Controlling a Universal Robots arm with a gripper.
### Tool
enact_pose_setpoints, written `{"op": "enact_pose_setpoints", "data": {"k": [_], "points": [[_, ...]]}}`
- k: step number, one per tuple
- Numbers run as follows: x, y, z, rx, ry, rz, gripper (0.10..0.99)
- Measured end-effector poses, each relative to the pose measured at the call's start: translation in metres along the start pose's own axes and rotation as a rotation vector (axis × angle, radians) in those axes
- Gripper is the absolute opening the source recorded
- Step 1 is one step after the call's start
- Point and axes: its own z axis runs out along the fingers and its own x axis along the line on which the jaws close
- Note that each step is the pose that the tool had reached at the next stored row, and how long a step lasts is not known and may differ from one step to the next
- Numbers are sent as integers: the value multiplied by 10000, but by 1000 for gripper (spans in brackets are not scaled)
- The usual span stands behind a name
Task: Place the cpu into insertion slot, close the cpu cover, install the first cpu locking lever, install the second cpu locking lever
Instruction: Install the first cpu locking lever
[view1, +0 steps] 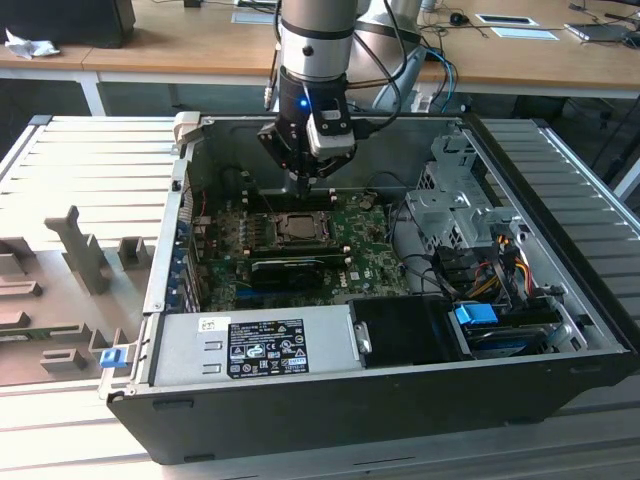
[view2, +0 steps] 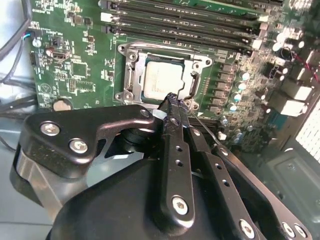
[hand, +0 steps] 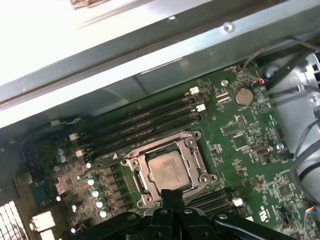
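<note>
The cpu (view2: 164, 80) lies flat in the insertion slot (view2: 126, 51), just beyond the jaw tips; the cpu cover (view2: 199, 71) seems folded down around it, its window framing the chip; the gripper (view2: 172, 99) hangs over the socket rim nearest the jaws, which are clenched together on nothing; the green motherboard (view2: 67, 70) spreads outward past them.

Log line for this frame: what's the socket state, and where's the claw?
cpu: seated in insertion slot | cpu cover: down around cpu | claw: shut, tips at slot edge
</note>
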Motion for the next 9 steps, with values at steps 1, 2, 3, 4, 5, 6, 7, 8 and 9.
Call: {"op": "enact_pose_setpoints", "data": {"k": [1, 2, 3, 4, 5, 6, 7, 8, 9], "points": [[0, 0, 1, 0, -2, -47, 106], [0, 0, 1, 3, -4, -166, 106], [0, 0, 2, 5, -5, -312, 106], [0, 0, 3, 8, -6, -422, 106], [0, 0, 4, 10, -9, -562, 106], [0, 0, 5, 9, -17, -612, 106], [0, 0, 6, 8, -29, -676, 106], [0, 0, 9, 2, -46, -831, 106], [-1, 0, 12, -18, -53, -969, 106]]}}
